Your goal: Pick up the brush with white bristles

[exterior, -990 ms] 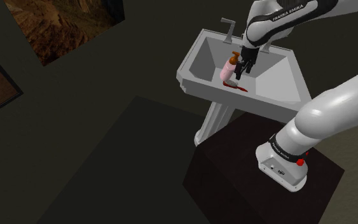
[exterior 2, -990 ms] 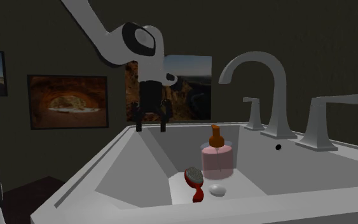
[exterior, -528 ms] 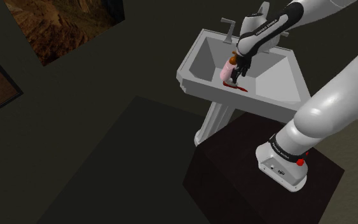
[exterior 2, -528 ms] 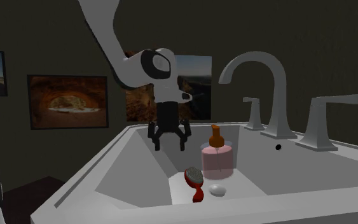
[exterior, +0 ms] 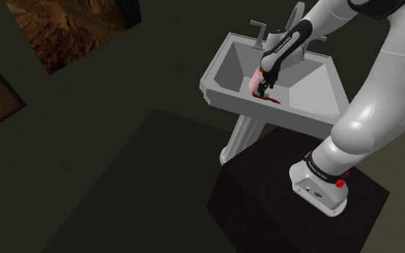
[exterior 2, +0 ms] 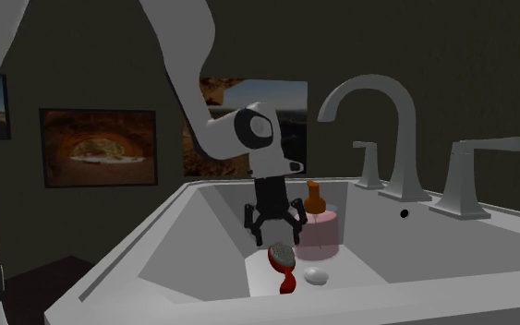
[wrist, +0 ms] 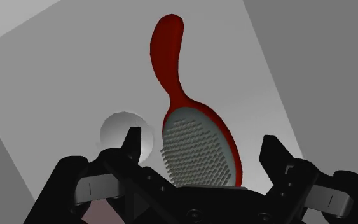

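**tubguy:** Where's the brush (exterior 2: 283, 261) sitting right now? I'm only spotting something red.

**franka_fan:** That's it. It's lying flat on the floor of the sink (exterior 2: 170, 254), bristles facing up. Red back and handle, and the bristle pad is looking pale grey-white. In the second exterior view the handle is pointing toward the near rim. A pink soap bottle (exterior 2: 320, 231) is standing just beside the head, and a small round pale thing (wrist: 121, 127), maybe the drain, is sitting right next to it too.

**tubguy:** And the jaws?

**franka_fan:** They're hanging wide open just above the brush head, pointing down into the basin. In the wrist view one finger is showing on each side of the bristle pad, neither touching it. Nothing's being held.
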{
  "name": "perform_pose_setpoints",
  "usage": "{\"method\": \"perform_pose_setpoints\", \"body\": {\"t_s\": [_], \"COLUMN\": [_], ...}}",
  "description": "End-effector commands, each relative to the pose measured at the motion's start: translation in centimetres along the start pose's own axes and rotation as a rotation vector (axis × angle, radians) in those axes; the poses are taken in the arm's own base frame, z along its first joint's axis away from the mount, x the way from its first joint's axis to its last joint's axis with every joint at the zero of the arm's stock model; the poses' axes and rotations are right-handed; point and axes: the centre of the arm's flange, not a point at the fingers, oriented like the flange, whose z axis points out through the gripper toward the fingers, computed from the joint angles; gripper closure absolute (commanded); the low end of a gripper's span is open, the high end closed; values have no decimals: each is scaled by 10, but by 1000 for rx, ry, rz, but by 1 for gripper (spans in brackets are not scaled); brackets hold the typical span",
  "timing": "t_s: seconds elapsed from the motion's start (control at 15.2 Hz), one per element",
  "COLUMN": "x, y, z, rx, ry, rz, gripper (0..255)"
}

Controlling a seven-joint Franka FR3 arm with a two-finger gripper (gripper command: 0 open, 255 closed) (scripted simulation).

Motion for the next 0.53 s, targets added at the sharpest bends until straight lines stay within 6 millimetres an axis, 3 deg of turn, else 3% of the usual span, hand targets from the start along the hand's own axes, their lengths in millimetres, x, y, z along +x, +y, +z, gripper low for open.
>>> {"method": "perform_pose_setpoints", "body": {"t_s": [0.0,0.46], "x": [3,8], "y": [3,-3], "z": [12,46], "rx": [-6,-6], "ry": [1,1], "rz": [-2,-2], "gripper": [0,0]}}
